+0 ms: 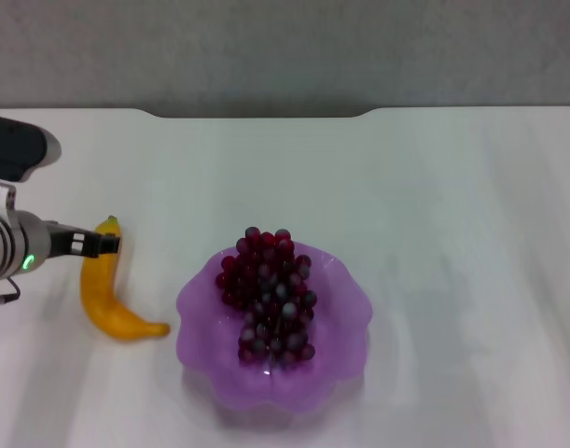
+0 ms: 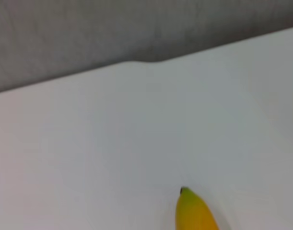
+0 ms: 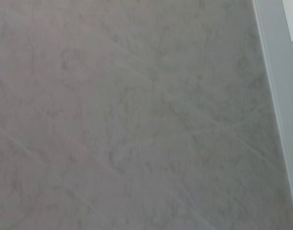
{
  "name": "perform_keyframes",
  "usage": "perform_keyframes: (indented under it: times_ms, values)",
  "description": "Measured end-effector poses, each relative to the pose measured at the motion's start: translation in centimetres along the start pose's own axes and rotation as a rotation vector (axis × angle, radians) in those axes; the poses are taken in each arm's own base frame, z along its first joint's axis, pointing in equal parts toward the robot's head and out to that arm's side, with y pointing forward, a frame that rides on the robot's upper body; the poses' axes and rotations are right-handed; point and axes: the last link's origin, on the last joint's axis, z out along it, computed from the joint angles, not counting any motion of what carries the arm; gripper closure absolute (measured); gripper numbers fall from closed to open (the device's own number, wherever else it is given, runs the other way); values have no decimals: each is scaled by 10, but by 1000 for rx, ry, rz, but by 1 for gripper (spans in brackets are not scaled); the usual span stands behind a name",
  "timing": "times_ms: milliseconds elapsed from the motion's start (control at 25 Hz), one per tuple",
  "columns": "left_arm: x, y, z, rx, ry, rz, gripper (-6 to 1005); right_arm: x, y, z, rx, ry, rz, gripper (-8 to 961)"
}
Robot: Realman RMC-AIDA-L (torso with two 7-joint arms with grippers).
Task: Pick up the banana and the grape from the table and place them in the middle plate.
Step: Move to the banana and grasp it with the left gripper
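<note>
The banana lies on the white table, left of the middle plate, with its greenish tip pointing to the rear. My left gripper reaches in from the left edge and sits over the banana's upper end, just below that tip. The left wrist view shows only the banana's tip on the tabletop. The grape bunch lies inside the purple plate, stretched from its rear rim to its middle. My right gripper is out of view.
The table's notched rear edge meets a grey wall behind. The right wrist view shows only a grey surface and a pale strip.
</note>
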Motion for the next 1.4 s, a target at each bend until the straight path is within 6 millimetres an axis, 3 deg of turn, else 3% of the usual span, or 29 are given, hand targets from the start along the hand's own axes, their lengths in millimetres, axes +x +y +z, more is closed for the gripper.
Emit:
perform_keyframes:
  times_ms: [1000,1400]
  values:
    - [-11,6,28,-9,-101,-26,127,-1,6,2,-16,-3,1,180]
    - [-12,6,31,-7,-101,-25,128,-1,7,2,-17,-3,4,179]
